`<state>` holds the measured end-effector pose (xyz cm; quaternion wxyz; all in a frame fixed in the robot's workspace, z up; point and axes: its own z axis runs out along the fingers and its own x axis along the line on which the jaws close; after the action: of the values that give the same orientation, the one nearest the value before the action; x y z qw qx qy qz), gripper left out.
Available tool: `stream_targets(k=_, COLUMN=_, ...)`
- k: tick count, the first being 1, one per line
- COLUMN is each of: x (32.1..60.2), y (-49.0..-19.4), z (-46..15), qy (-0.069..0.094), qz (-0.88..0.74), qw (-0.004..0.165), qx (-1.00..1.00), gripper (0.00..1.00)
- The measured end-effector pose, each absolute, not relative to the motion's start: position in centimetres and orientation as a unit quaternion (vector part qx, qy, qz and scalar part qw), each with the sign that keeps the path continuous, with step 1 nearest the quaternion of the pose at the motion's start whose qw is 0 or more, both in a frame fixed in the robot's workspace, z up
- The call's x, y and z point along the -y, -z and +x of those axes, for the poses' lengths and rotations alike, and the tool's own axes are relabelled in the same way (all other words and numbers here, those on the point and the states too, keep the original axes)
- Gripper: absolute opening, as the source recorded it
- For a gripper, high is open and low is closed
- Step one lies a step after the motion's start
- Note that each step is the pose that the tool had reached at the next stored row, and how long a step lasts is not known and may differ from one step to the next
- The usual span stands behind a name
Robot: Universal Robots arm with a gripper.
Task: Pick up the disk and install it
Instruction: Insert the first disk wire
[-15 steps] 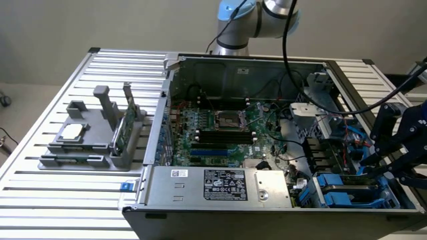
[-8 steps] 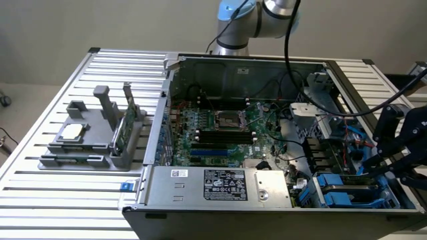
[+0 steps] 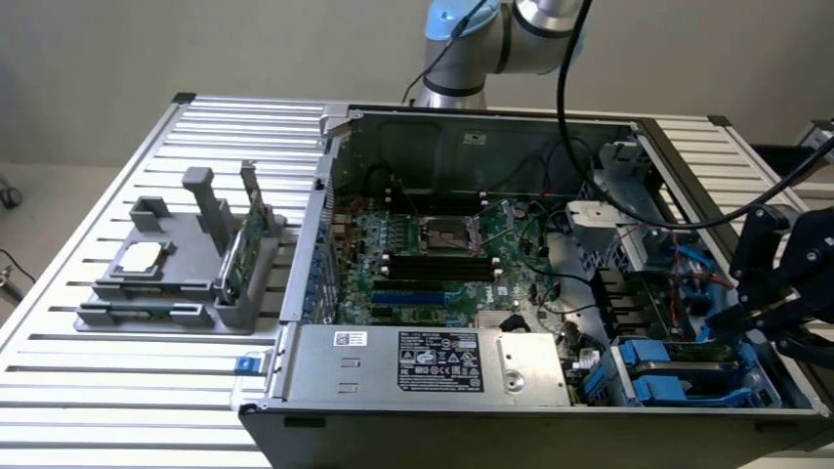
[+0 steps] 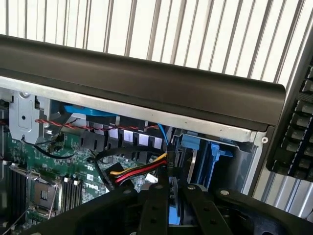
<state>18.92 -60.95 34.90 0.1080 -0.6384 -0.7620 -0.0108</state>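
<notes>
Scene: open desktop computer case (image 3: pixel 612 132) lying on its side on a slatted metal bench (image 3: pixel 117 254), seen from above in the exterior view.
Arm: grey and blue robot arm (image 3: pixel 502 34) rises behind the case; black cables run from it to the gripper.
Gripper: black gripper (image 3: pixel 769 318) sits at the exterior view's right, over the drive bay corner of the case.
Fingers: the two fingers (image 4: pixel 155 210) stand close together in the wrist view, with a blue part showing in the narrow gap; I cannot tell whether they are grasping it or merely resting near it.
Disk: the disk (image 3: pixel 685 371), a flat drive with blue carrier rails, lies low in the drive bay just below the gripper.
Drive bay: blue plastic carriers (image 4: pixel 203 152) and red, yellow and black power wires (image 4: pixel 139 171) crowd the bay in the wrist view.
Motherboard: green motherboard (image 3: pixel 443 254) fills the middle of the case, untouched.
Fixture: grey holder (image 3: pixel 176 269) on the bench, well apart from the case, carries a processor chip (image 3: pixel 141 259) and an upright green circuit card (image 3: pixel 241 249).
Progress: judging by its place, the disk is already at the bay; whether it is fully seated cannot be told.
</notes>
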Motion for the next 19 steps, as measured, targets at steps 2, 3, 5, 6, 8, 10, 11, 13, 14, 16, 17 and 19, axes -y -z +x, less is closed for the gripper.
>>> stream_targets(k=2, x=60.94, y=-34.91, z=18.92, qy=0.001, qz=-0.639, qw=0.120, qx=0.760, gripper=0.16)
stream_targets(k=3, x=60.94, y=-34.90, z=18.92, qy=-0.005, qz=-0.639, qw=0.127, qx=0.758, gripper=0.16)
stream_targets(k=5, x=60.93, y=-34.91, z=18.92, qy=-0.014, qz=-0.642, qw=0.138, qx=0.754, gripper=0.16)
stream_targets(k=6, x=60.94, y=-34.91, z=18.91, qy=-0.017, qz=-0.644, qw=0.142, qx=0.752, gripper=0.16)
stream_targets(k=8, x=60.93, y=-34.89, z=18.91, qy=-0.017, qz=-0.650, qw=0.144, qx=0.746, gripper=0.16)
stream_targets(k=10, x=60.93, y=-34.83, z=18.92, qy=-0.017, qz=-0.657, qw=0.145, qx=0.740, gripper=0.16)
stream_targets(k=11, x=60.93, y=-34.79, z=18.93, qy=-0.017, qz=-0.661, qw=0.144, qx=0.736, gripper=0.16)
stream_targets(k=13, x=60.93, y=-34.69, z=18.97, qy=-0.016, qz=-0.668, qw=0.144, qx=0.730, gripper=0.16)
stream_targets(k=14, x=60.94, y=-34.61, z=18.99, qy=-0.016, qz=-0.672, qw=0.143, qx=0.726, gripper=0.16)
stream_targets(k=16, x=60.94, y=-34.47, z=19.03, qy=-0.016, qz=-0.679, qw=0.143, qx=0.720, gripper=0.16)
stream_targets(k=17, x=60.93, y=-34.41, z=19.04, qy=-0.016, qz=-0.683, qw=0.142, qx=0.717, gripper=0.16)
stream_targets(k=19, x=60.93, y=-34.31, z=19.06, qy=-0.015, qz=-0.690, qw=0.141, qx=0.710, gripper=0.16)
